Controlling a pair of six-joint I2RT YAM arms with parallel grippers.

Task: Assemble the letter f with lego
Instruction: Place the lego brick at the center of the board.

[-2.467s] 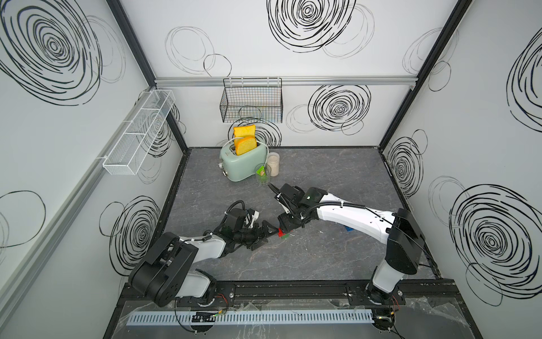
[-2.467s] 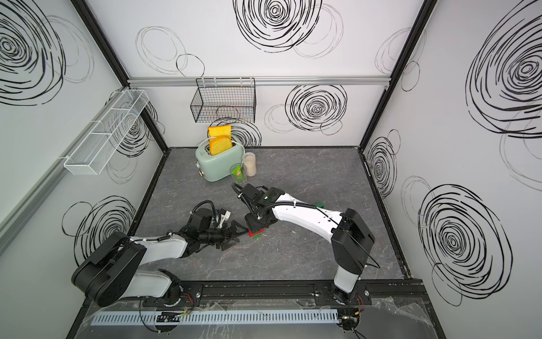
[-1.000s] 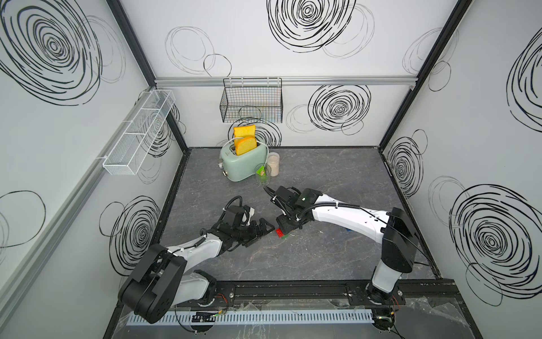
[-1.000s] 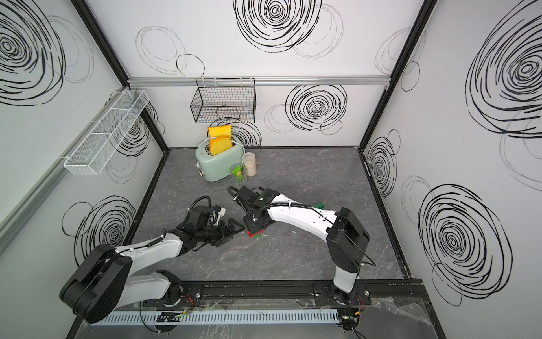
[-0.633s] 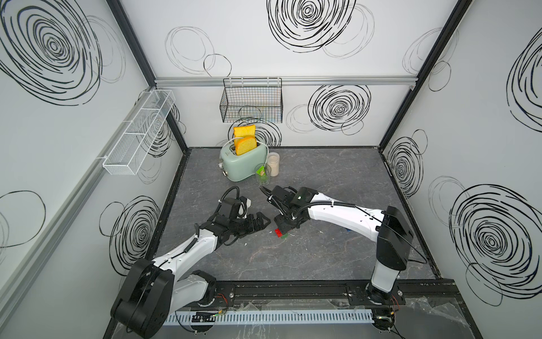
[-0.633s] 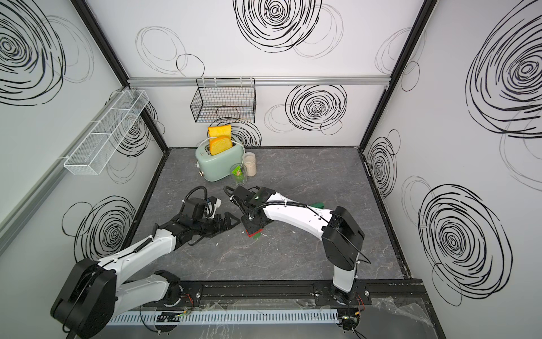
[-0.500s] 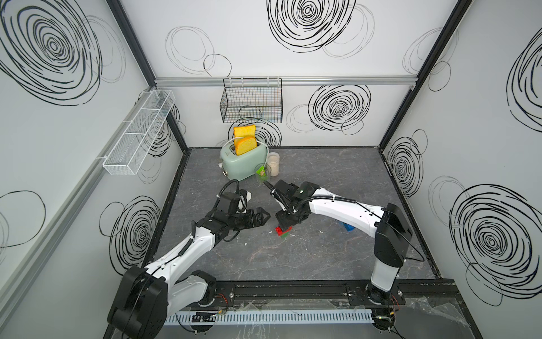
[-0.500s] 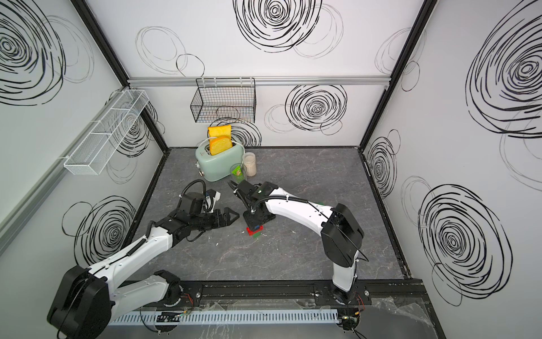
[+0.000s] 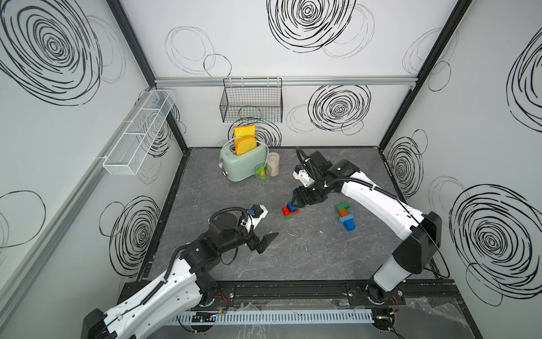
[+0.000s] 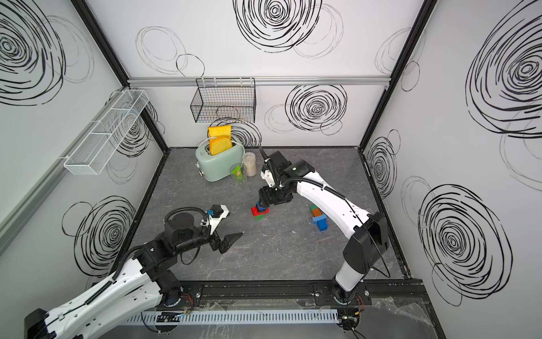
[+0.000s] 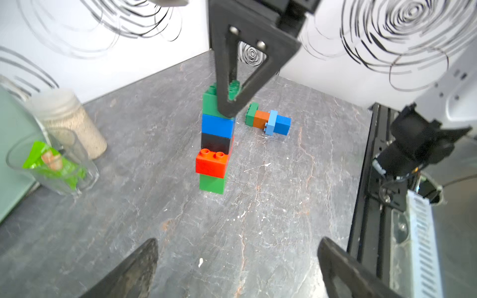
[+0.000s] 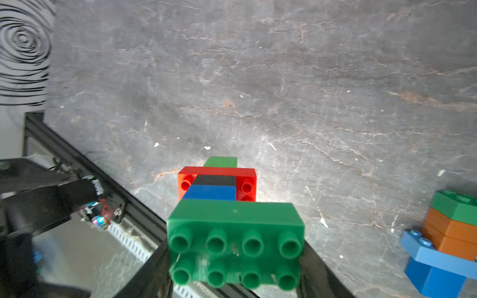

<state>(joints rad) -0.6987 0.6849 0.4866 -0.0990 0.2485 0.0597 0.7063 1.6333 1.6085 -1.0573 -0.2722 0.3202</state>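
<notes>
Green brick (image 12: 235, 219) clamped, lego stack (image 11: 216, 143) upright

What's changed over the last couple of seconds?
The left gripper, open and empty, backed away from the tower toward the front rail. The right gripper, shut on the tower's top brick, shifted it slightly toward the back wall; lifted or slid, I cannot tell. The lying bricks and toaster stayed put.
</notes>
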